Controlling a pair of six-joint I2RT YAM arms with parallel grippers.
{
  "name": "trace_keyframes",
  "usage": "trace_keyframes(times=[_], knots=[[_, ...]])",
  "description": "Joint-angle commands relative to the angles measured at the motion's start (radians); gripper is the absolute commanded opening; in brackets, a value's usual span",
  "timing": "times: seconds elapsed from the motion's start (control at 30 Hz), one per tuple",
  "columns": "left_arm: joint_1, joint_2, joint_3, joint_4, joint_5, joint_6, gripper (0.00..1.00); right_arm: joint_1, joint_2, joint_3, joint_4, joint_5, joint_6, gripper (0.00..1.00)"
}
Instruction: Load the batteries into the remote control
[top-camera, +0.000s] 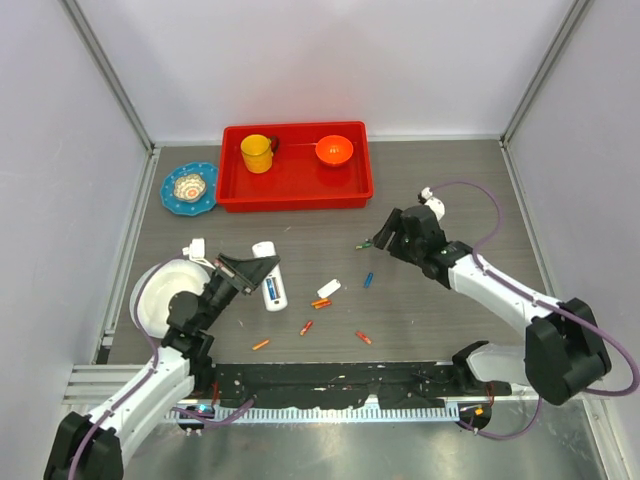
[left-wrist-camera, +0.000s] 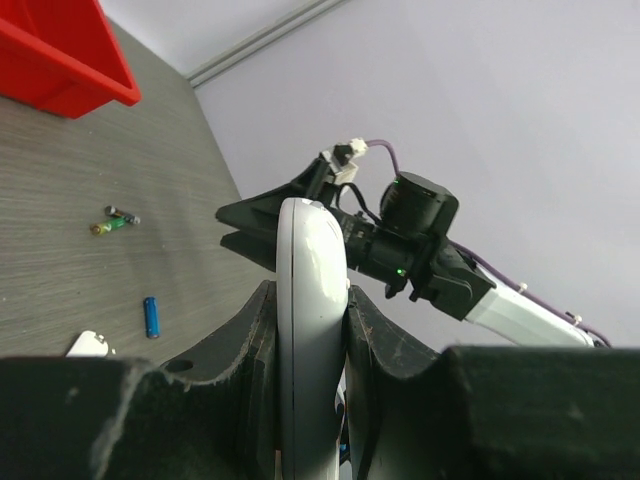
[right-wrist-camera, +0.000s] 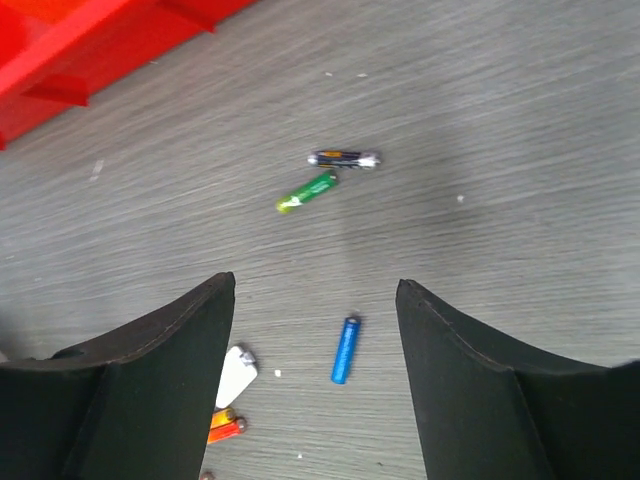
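While your left gripper (left-wrist-camera: 311, 296) pinches the remote (left-wrist-camera: 310, 240), your right gripper (right-wrist-camera: 315, 284) hangs open, so grab that light, probably rolly blue battery (right-wrist-camera: 345, 350) mid-body.

Grey wood-grain table (top-camera: 330, 235) enclosed by pale walls (top-camera: 300, 60).

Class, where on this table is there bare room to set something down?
Bare table lies right of the red tray, and again between the tray's near rim and the white cover. Crowded: the middle, where batteries scatter beside the remote.
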Motion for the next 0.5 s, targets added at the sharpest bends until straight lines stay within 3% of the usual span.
trace_keyframes(times=[0.0,0.1,0.47], knots=[[-0.006,-0.034,-0.06,0.072,0.006,0.012,0.0,0.003,0.044,0.072,-0.154,0.106,0.002,0.67],[-0.006,-0.049,-0.066,0.049,0.0,0.008,0.0,0.042,0.059,0.087,-0.176,0.121,-0.013,0.56],[-0.01,-0.054,-0.087,0.03,-0.002,0.009,0.0,0.208,0.294,0.219,-0.295,0.276,0.051,0.52]])
